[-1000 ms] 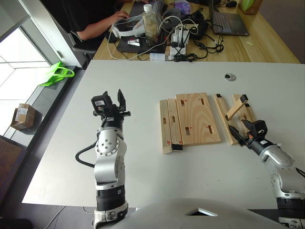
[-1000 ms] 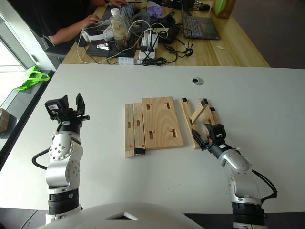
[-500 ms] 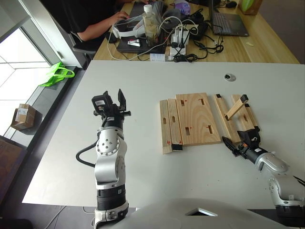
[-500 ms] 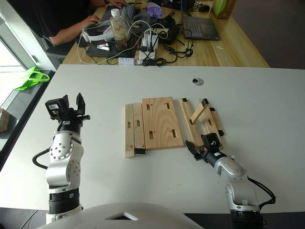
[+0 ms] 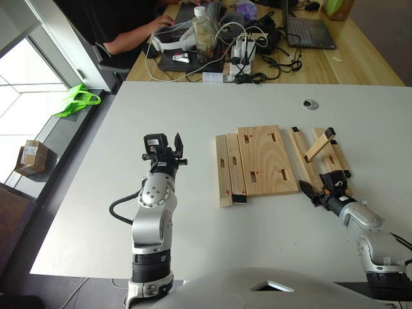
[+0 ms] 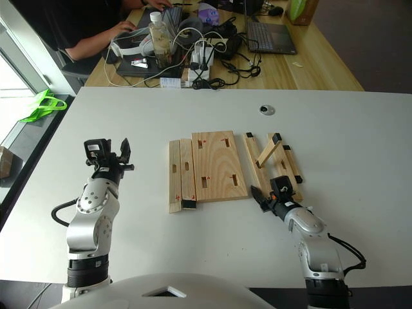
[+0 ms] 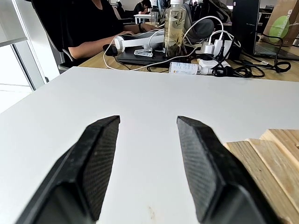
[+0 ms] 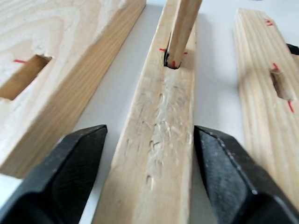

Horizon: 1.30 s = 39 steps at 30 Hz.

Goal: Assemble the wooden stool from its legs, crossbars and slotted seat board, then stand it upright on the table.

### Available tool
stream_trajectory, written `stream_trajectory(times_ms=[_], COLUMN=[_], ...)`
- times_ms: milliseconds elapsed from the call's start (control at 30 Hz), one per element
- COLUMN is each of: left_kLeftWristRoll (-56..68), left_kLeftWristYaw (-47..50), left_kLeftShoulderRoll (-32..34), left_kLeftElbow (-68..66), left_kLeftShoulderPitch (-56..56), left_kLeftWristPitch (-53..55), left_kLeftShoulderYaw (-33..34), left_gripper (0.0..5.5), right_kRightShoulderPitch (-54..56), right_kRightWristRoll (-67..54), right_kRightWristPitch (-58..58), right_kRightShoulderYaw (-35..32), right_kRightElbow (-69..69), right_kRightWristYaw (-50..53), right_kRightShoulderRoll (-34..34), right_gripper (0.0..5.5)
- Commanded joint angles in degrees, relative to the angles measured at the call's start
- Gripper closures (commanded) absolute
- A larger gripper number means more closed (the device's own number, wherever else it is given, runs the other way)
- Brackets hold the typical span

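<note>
**Straddling the near end of a stool leg, right fingers spread**

The right gripper [image 6: 266, 193] sits low over the table [image 5: 193, 244], just right of the seat board's near right corner. Its fingers [image 8: 70, 172] are spread wide on either side of the near end of one leg [image 8: 159, 121]. They hold nothing. A gap shows on the board side. The other finger lies just beside the wood, and I cannot tell whether it touches.

The left gripper [image 7: 148, 123] hangs above bare table between the left edge and the wooden parts. Its two fingers [image 7: 100, 163] stand apart, empty and touching nothing, and point toward the far edge.

The straddled leg runs lengthwise from the near edge toward the far edge, leaning slightly left as it goes. One crossbar [image 5: 317, 147] stands plugged into this leg's slot. It tilts up and away to the right, with its dark-tipped far end over the second right-hand leg [image 5: 327, 149]. A thinner, dark-ended piece seems to lie along that leg's outer side, though it is hard to separate.

The seat board [image 5: 267, 159] lies flat near the table's middle and shows four slots. Two more slotted legs [image 5: 223, 170] lie flat side by side against its left edge, parallel to it. That makes four legs in all.
</note>
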<state>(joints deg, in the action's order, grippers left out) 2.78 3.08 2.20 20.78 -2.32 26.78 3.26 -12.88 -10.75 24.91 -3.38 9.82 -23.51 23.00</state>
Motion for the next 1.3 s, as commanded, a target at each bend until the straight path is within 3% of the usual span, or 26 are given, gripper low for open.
stream_trajectory(times_ms=[33,200,567,733,900,1033,1167,1300], left_kLeftWristRoll=[-0.5,-0.7,-0.7,1.5,7.2,8.8,8.7,11.0], left_kLeftWristYaw=[0.0,0.1,0.1,-4.0,-12.1,-16.9,-15.8,-18.8], left_kLeftShoulderRoll=[0.3,0.3,0.7,5.4,13.9,17.9,16.0,16.9], left_kLeftElbow=[-0.2,0.1,0.2,1.1,1.5,1.6,5.2,7.4], left_kLeftShoulderPitch=[0.3,0.3,0.6,2.6,8.2,9.3,4.4,5.6], left_kLeftWristPitch=[1.3,1.4,1.0,1.7,4.7,5.8,6.3,7.0], left_kLeftShoulderYaw=[-0.2,-0.2,0.6,4.0,9.7,8.6,8.3,6.5], left_gripper=[3.25,3.25,3.25,3.25,3.25,3.25,3.25,3.25], right_kRightShoulderPitch=[0.4,0.8,7.5,16.2,31.2,34.6,39.0,48.8], right_kRightWristRoll=[0.7,1.2,0.9,5.8,12.3,10.8,3.8,2.4], right_kRightWristPitch=[1.2,1.1,-6.7,-18.6,-36.0,-43.9,-41.5,-41.0], right_kRightShoulderYaw=[0.5,0.6,-3.7,-3.5,-1.4,0.8,3.2,5.2], right_kRightElbow=[0.1,-0.3,-1.2,-9.4,-26.8,-32.4,-31.6,-33.1], right_kRightWristYaw=[0.4,0.8,3.8,-1.7,-6.0,-16.2,-36.6,-45.8], right_kRightShoulderRoll=[0.1,-0.1,-2.3,6.6,15.2,19.5,25.6,25.9], right_gripper=[2.78,3.42,3.42,3.42,3.43,3.43,3.44,3.44])
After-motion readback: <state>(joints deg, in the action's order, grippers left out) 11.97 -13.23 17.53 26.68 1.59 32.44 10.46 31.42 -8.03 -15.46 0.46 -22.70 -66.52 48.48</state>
